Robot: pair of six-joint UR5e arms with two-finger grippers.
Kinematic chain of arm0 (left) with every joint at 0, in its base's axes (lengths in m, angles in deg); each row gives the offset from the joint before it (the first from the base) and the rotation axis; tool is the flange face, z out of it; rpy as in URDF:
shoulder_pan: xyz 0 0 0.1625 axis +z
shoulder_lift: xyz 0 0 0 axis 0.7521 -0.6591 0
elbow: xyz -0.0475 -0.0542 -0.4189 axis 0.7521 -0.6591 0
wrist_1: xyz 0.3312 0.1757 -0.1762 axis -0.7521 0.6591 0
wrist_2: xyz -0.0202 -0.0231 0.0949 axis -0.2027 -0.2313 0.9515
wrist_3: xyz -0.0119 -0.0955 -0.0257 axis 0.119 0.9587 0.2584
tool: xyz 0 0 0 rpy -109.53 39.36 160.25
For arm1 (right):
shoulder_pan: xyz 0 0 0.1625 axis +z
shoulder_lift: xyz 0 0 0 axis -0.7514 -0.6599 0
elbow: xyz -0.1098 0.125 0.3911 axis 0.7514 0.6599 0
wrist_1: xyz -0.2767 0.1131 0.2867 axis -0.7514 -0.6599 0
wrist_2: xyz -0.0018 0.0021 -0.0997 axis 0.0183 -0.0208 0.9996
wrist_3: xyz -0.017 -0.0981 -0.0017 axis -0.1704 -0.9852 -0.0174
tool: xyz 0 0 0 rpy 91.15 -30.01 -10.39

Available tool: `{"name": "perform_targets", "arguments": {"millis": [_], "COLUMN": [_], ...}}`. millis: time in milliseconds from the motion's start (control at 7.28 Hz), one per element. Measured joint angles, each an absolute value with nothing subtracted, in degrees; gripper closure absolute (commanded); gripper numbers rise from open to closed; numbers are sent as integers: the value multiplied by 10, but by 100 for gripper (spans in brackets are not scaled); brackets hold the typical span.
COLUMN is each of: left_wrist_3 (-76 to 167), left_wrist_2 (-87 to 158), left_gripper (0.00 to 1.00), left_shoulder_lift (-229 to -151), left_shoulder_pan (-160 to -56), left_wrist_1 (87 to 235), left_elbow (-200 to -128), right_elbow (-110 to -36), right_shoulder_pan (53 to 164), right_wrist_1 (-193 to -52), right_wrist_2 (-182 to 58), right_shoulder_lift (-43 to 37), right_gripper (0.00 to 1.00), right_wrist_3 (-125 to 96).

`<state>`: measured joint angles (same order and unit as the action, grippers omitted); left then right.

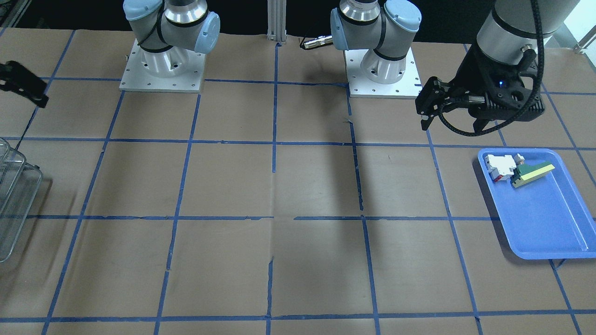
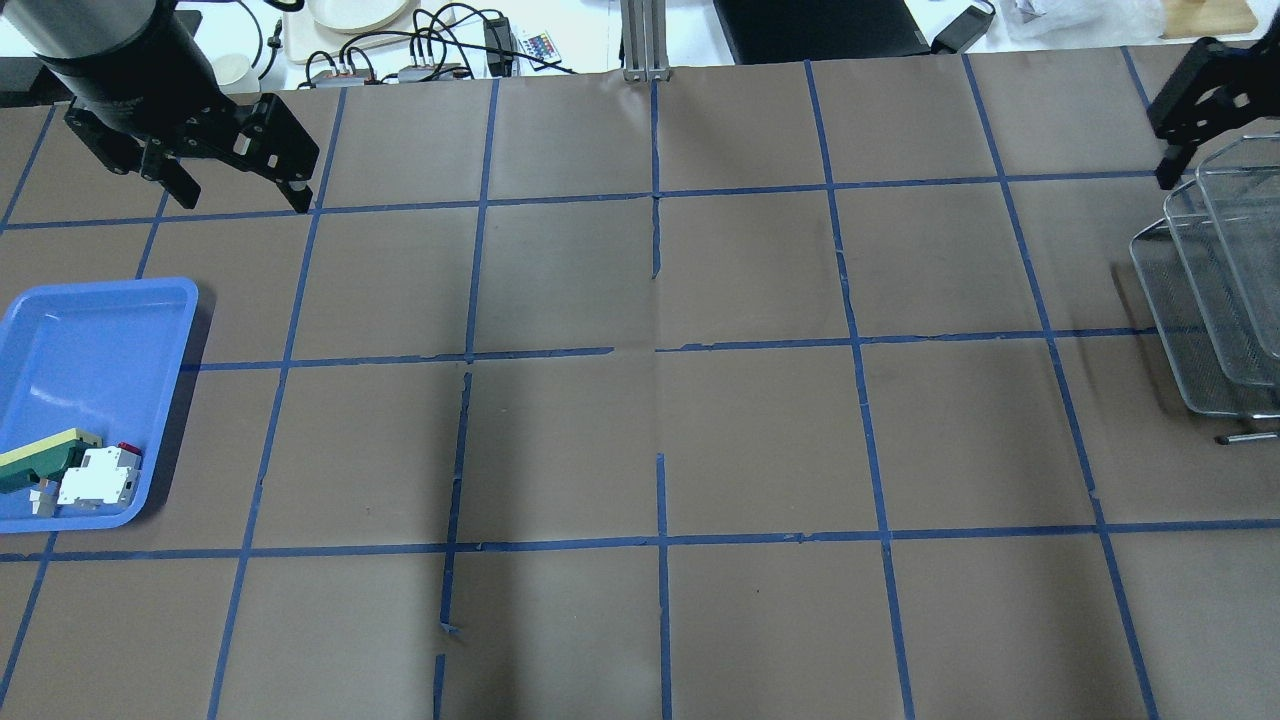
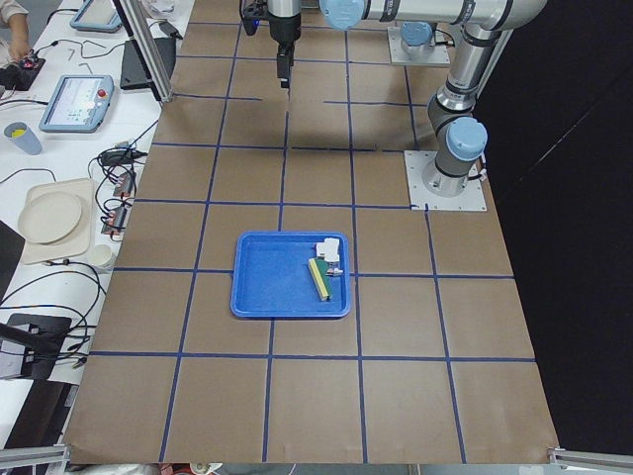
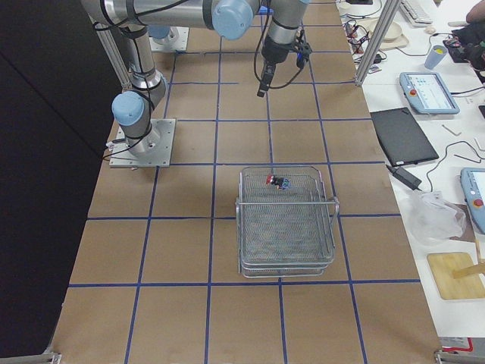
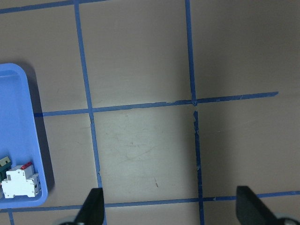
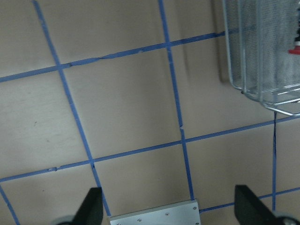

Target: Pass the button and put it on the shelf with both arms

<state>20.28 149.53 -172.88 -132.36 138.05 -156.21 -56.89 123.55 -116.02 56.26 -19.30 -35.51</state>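
The button [image 4: 277, 182], with its red cap, lies in the top basket of the silver wire-mesh shelf [image 4: 288, 227], near that basket's far end. A bit of the red cap shows at the right edge of the right wrist view [image 6: 296, 42], inside the shelf [image 6: 262, 56]. My right gripper [image 6: 168, 211] is open and empty, hanging above the table beside the shelf [image 2: 1220, 300]. My left gripper [image 5: 169, 211] is open and empty. It hangs above the table [image 2: 240, 195], beside the blue tray.
A blue plastic tray [image 2: 90, 340] sits at the table's left end. In it are a white-and-red block [image 2: 98, 478] and a green-and-yellow wedge piece [image 2: 40, 455]. Both arm bases [image 1: 160, 70] stand at the table's rear edge. Brown paper with blue tape lines covers the table.
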Motion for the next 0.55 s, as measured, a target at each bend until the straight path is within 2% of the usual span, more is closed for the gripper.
{"name": "perform_targets", "arguments": {"millis": [550], "left_wrist_3": [203], "left_wrist_2": [1495], "left_gripper": [0], "left_shoulder_lift": [-1729], "left_shoulder_pan": [-1323], "left_wrist_1": [1380], "left_elbow": [-1562], "right_elbow": [-666], "right_shoulder_pan": [1404], "right_wrist_1": [-1164], "right_wrist_2": [527], "right_shoulder_lift": [-282], "right_gripper": [1], "right_wrist_3": [-241]}}
